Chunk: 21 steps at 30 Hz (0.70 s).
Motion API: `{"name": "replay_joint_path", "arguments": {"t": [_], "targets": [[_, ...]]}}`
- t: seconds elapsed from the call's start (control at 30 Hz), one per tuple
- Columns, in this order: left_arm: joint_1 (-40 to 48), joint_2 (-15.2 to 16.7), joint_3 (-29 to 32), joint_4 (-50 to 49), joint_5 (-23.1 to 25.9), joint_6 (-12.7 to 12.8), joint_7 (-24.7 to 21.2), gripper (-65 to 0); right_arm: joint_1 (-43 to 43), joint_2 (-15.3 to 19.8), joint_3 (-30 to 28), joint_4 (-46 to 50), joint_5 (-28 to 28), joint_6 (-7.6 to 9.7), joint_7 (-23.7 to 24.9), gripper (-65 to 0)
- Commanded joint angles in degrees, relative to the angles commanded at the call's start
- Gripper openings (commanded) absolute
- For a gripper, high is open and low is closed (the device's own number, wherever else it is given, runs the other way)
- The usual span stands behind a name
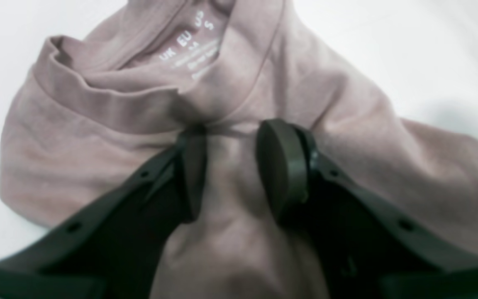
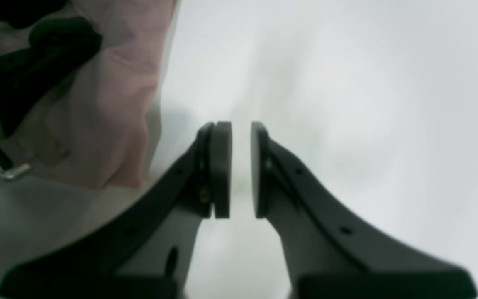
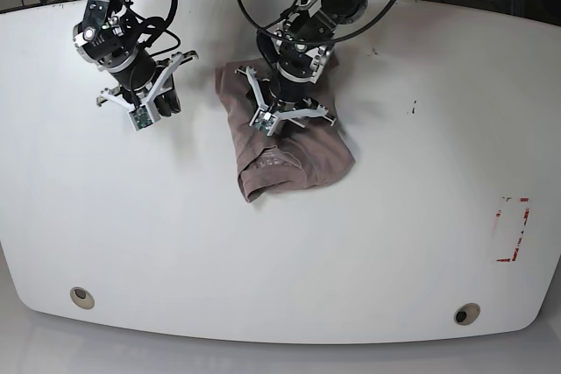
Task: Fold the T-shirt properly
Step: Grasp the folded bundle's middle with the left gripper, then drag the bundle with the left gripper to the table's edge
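The T-shirt (image 3: 298, 159) lies crumpled in a mauve heap near the middle of the white table (image 3: 394, 234). In the left wrist view its collar and size label (image 1: 191, 50) face up, beyond the fingers. My left gripper (image 1: 232, 133) sits on the T-shirt (image 1: 98, 124) just below the collar. A raised ridge of cloth is pinched between its pads, and creases run toward the grip. In the base view the left gripper (image 3: 285, 116) covers the shirt's far part. My right gripper (image 2: 241, 128) hovers over bare table left of the T-shirt (image 2: 110, 104). Its pads stand a narrow gap apart, holding nothing.
A red marked rectangle (image 3: 513, 229) is near the table's right edge. Two round holes (image 3: 81, 297) (image 3: 466, 314) sit by the front edge. Cables lie past the far edge. The left arm's body (image 2: 35, 45) shows at the top left of the right wrist view.
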<state>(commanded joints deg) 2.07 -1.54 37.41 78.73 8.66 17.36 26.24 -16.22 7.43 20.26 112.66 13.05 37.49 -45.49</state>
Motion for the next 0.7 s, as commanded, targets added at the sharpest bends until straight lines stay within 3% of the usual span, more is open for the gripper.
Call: {"name": "replay_joint_path", "arguments": {"t": [0.07, 0.33, 0.6, 0.7], "targets": [[0.26, -2.55, -1.76, 0.35, -2.02, -1.14, 0.09, -41.3, 0.00, 0.00, 0.00, 0.00, 0.00, 0.00, 0.00, -56.6], [2.20, -13.80, -8.62, 2.64, -10.11, -11.87, 0.26, -41.3, 0.09, -0.26, 0.00, 0.00, 0.00, 0.00, 0.00, -56.8], [4.13, -23.30, -15.38, 2.46, -11.60, -21.19, 0.35, -41.3, 0.09, -0.26, 0.00, 0.00, 0.00, 0.00, 0.00, -56.8], [5.63, -26.64, -19.16, 2.37, -11.60, -25.76, 0.35, -41.3, 0.09, -0.26, -0.09, 0.00, 0.00, 0.00, 0.00, -56.8]]}}
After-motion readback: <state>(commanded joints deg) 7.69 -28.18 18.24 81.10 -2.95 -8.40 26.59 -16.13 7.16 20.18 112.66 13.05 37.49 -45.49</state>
